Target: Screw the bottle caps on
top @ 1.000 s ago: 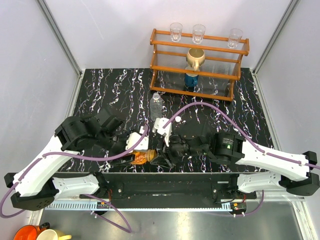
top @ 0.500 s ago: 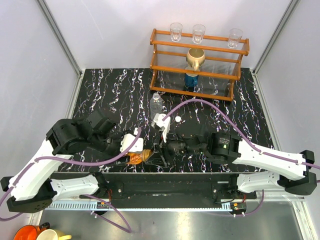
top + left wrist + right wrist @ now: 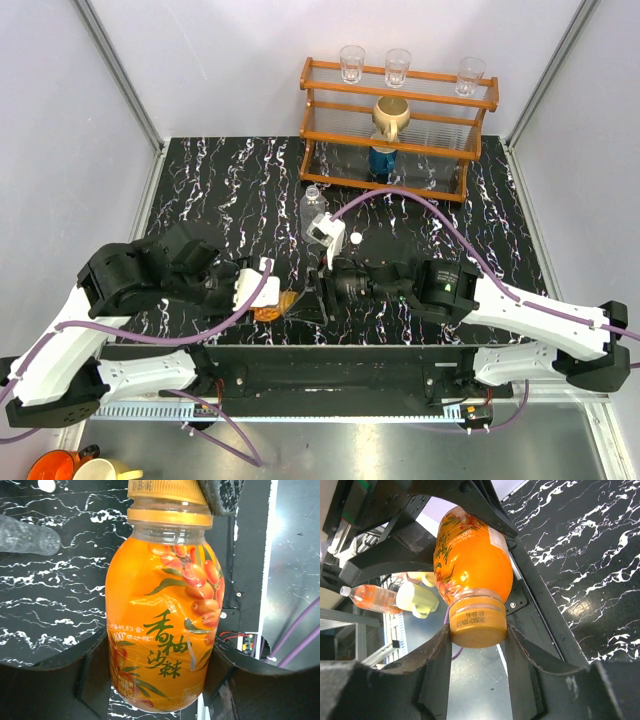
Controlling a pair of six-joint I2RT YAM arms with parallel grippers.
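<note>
Step in hand, as I read it: tightening the small round orange plastic screw cap (image 3: pixel 165 495) on the short orange plastic bottle (image 3: pixel 160 615).

- Bottle is held off the black marbled tabletop (image 3: pixel 220 180), at lower centre of the top view, lying roughly level with its neck toward the right of the frame.
- Left gripper (image 3: pixel 155 677) is clamped on the lower body, one dark finger on each flank.
- Right gripper (image 3: pixel 478 630) is pinched onto the cap. In the right wrist view both inner faces look to be touching the cap's ribbed side.
- Cap sits square on the neck, just beside the collar ring. How far it is threaded down, I cannot tell.

To do it well:
- Keep the right wrist's roll axis in line with the neck, or the threads may cross.
- Keep the left clamp firm so the body does not spin. The wall looks thin and slightly dented, so do not squeeze harder than that needs.
- Turn, let go, reset, turn again, and stop once the cap resists.

Remaining:
- The taller clear ribbed plastic bottle (image 3: pixel 313 210) stands upright at centre of the top view.
- A small pale round cap (image 3: pixel 355 238) lies on the table near its right side, not fitted.
</note>
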